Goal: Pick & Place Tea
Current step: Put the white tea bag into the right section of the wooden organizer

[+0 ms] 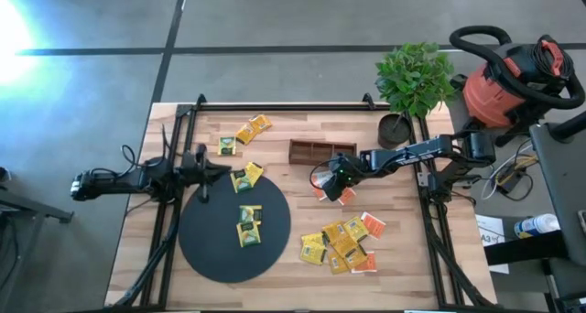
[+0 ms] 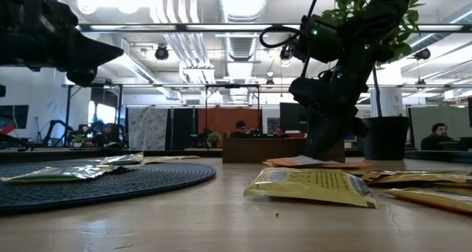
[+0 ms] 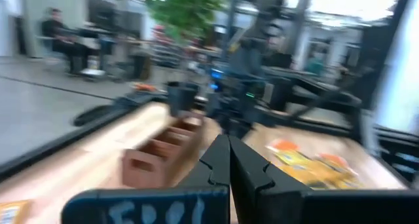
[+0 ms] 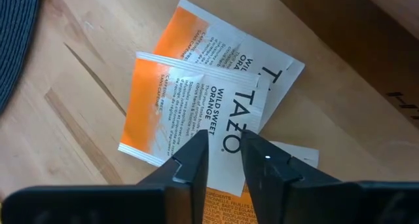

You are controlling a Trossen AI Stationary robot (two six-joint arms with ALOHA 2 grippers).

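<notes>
Tea sachets lie flat in groups: orange-white ones point(image 1: 324, 192) at mid-table, a yellow and orange pile point(image 1: 341, 244) nearer the front, some yellow ones point(image 1: 248, 223) on the black disc point(image 1: 206, 249), and more point(image 1: 249, 130) at the far left. My right gripper point(image 1: 335, 183) slants down onto the mid-table group, its fingers almost together on the top orange-white sachet point(image 4: 196, 106). That sachet lies on a second one point(image 4: 262, 54). My left gripper point(image 3: 229, 158) is moving, shut and level above the disc's far edge point(image 1: 222, 167). My right gripper has a narrow strip of the top orange-white sachet, at its white end by the printed name point(image 4: 224, 135), between its two fingertips point(image 4: 196, 152). The fingers slant down from above. The sachet still lies flat on the sachet beneath it.
A brown wooden tray point(image 1: 320, 150) with compartments stands just beyond the right gripper. A potted plant point(image 1: 396, 130) stands at the far right corner. Black frame rails point(image 1: 426, 212) run along both table sides. There is bare wood between the disc and the yellow pile.
</notes>
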